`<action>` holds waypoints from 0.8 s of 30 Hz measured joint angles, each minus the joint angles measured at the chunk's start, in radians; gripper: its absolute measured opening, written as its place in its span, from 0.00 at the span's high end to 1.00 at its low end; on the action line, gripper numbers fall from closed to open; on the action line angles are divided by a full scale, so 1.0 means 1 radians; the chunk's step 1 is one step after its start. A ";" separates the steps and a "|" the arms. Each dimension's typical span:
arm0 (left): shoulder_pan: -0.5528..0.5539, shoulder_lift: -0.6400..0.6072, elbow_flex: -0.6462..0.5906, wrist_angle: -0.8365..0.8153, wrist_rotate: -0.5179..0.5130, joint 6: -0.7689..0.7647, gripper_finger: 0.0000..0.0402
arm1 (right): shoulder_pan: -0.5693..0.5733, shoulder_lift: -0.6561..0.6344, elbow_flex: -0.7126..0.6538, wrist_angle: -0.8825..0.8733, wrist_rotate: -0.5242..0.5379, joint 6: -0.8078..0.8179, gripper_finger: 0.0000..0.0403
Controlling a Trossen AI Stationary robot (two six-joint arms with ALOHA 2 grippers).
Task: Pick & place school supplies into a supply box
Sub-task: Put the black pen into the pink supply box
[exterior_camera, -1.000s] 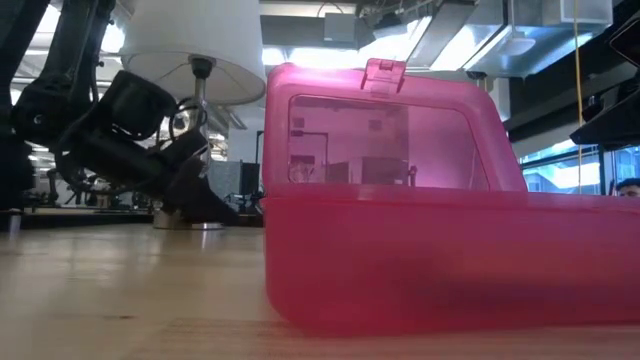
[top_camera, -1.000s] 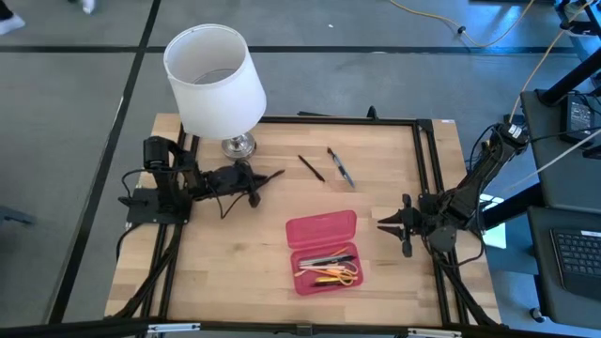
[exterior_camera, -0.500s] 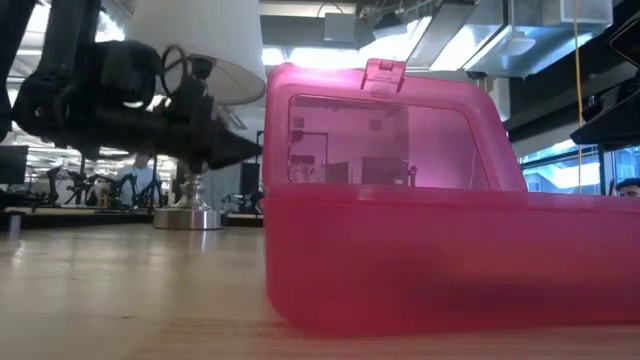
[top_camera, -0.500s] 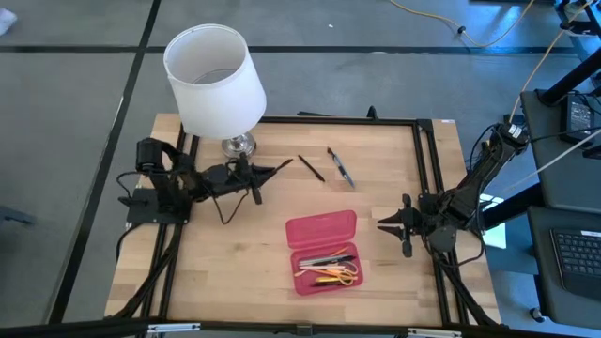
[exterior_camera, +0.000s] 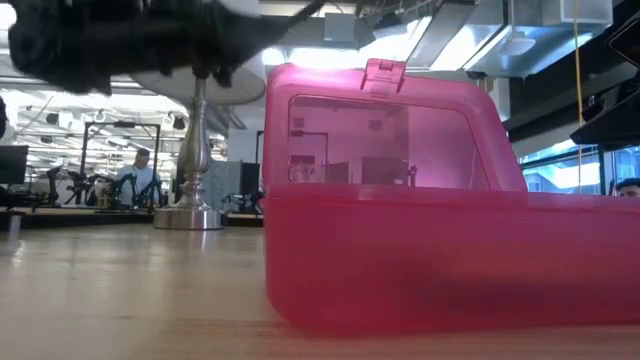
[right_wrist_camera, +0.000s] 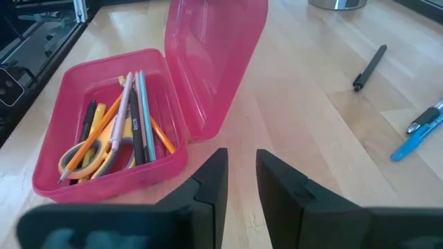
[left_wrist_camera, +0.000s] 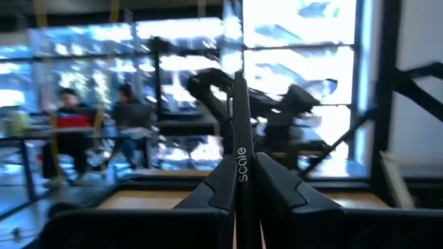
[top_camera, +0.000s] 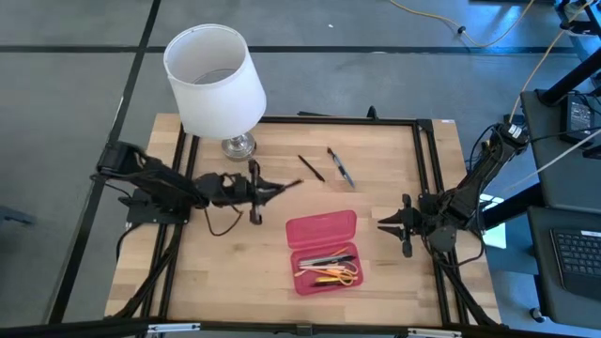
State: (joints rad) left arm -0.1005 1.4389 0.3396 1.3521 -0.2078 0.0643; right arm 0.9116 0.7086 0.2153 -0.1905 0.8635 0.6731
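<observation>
My left gripper [top_camera: 263,191] hovers left of the pink supply box [top_camera: 324,252], shut on a black pen [top_camera: 286,184] that sticks out past its fingertips toward the table's right. The box lies open, its lid [right_wrist_camera: 214,62] tipped back. Its tray [right_wrist_camera: 104,124] holds yellow-handled scissors [right_wrist_camera: 90,153] and several pens and pencils. A black pen [top_camera: 312,167] and a grey-blue pen [top_camera: 341,167] lie flat on the table behind the box. My right gripper [top_camera: 385,223] waits right of the box, open by a narrow gap, nothing between its fingers [right_wrist_camera: 208,183]. My left gripper pinches the black pen's barrel [left_wrist_camera: 240,173] between its two fingers. The pen lies along the fingers and its free end [left_wrist_camera: 239,90] reaches well beyond their tips. The fingers point about level toward the table's right. The pen is lifted clear of the table.
A lamp with a white shade [top_camera: 214,80] and a metal base [top_camera: 238,145] stands at the far left, close behind my left gripper. A black frame [top_camera: 427,160] runs along the table's far and right edges. Bare wood lies in front of the box.
My left gripper has risen from near the table and tipped up from slanting down to about level, carrying the black pen with it. It has also swung a little toward the near edge and the box. It has stayed shut on the pen.
</observation>
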 joint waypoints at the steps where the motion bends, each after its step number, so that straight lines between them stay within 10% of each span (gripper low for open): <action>1: -0.021 -0.016 0.034 -0.077 -0.001 0.002 0.93 | 0.000 0.000 0.000 0.000 0.000 0.000 0.80; 10: -0.211 -0.004 0.443 -0.833 -0.247 -0.028 0.93 | 0.000 0.000 0.000 -0.001 0.000 0.003 0.80; 24: -0.388 0.330 0.735 -0.939 -0.391 -0.235 0.93 | 0.000 0.001 0.000 -0.003 0.000 0.002 0.80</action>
State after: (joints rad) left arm -0.4883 1.7693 1.0741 0.4131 -0.5991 -0.1711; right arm 0.9115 0.7094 0.2153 -0.1936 0.8634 0.6751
